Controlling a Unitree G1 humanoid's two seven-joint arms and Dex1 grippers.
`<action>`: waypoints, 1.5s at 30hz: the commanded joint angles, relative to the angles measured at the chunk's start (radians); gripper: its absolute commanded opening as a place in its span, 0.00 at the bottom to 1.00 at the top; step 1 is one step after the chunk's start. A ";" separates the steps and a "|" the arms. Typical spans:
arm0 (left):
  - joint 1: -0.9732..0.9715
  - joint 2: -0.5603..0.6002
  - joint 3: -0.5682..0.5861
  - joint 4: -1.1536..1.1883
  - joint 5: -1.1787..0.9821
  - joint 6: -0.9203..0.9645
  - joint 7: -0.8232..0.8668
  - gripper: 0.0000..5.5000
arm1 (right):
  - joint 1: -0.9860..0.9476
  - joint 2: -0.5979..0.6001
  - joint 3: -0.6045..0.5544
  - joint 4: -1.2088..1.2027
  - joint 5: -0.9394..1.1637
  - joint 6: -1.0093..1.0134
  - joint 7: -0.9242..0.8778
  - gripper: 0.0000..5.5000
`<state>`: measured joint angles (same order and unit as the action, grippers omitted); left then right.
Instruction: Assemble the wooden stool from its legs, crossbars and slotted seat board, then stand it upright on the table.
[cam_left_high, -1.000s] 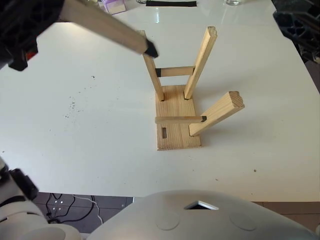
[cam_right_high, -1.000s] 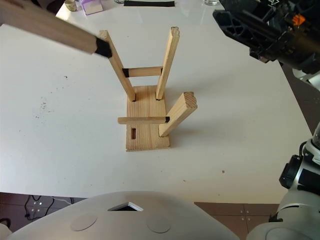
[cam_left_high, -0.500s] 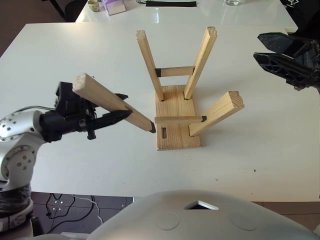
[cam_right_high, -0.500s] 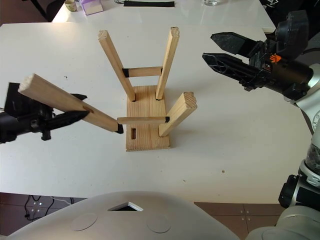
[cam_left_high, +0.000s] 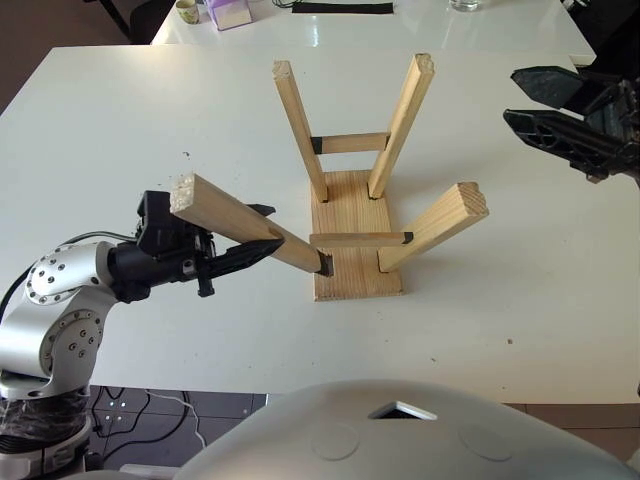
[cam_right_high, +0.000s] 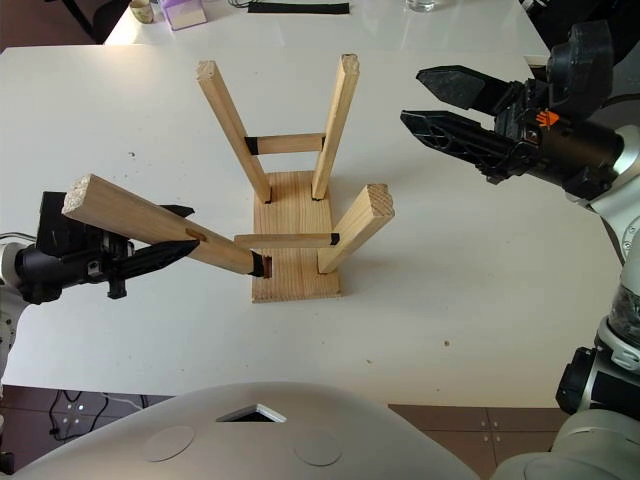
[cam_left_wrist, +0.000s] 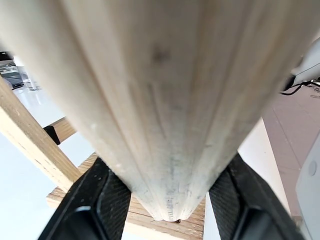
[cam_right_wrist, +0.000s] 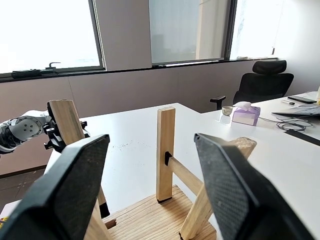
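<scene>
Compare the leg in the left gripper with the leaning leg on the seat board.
The held leg is clamped in the left gripper, dark tip at the near left slot of the seat board; the leaning leg stands in its slot, ungripped. The held leg slants leftward, the leaning leg rightward. The leaning leg carries a crossbar; the held leg none. Both are pale square wood.

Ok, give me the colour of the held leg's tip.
The tip of the leg is black; left eye view shows it best.

Four pale square wooden legs (cam_left_high: 298, 130), two thin wooden crossbars (cam_left_high: 352, 143), one flat slotted wooden seat board (cam_left_high: 360, 283), one white table (cam_left_high: 120, 120).
</scene>
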<state>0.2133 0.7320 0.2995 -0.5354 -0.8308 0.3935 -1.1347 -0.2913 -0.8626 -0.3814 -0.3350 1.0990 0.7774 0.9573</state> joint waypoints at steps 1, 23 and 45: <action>0.009 -0.009 -0.073 0.010 0.112 -0.070 -0.004 0.37 | -0.010 0.002 0.011 -0.003 -0.020 -0.017 0.015 0.57; -0.052 0.013 -0.140 0.069 0.178 -0.170 -0.026 0.37 | -0.025 0.005 0.034 0.005 -0.039 -0.033 0.046 0.57; -0.089 0.150 -0.286 0.185 0.342 -0.154 -0.063 0.37 | 0.006 0.013 0.035 -0.029 -0.048 -0.038 0.048 0.57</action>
<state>0.0780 0.8071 0.0653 -0.4097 -0.6386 0.2141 -1.1809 -0.2909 -0.8493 -0.3439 -0.3514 1.0563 0.7446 1.0050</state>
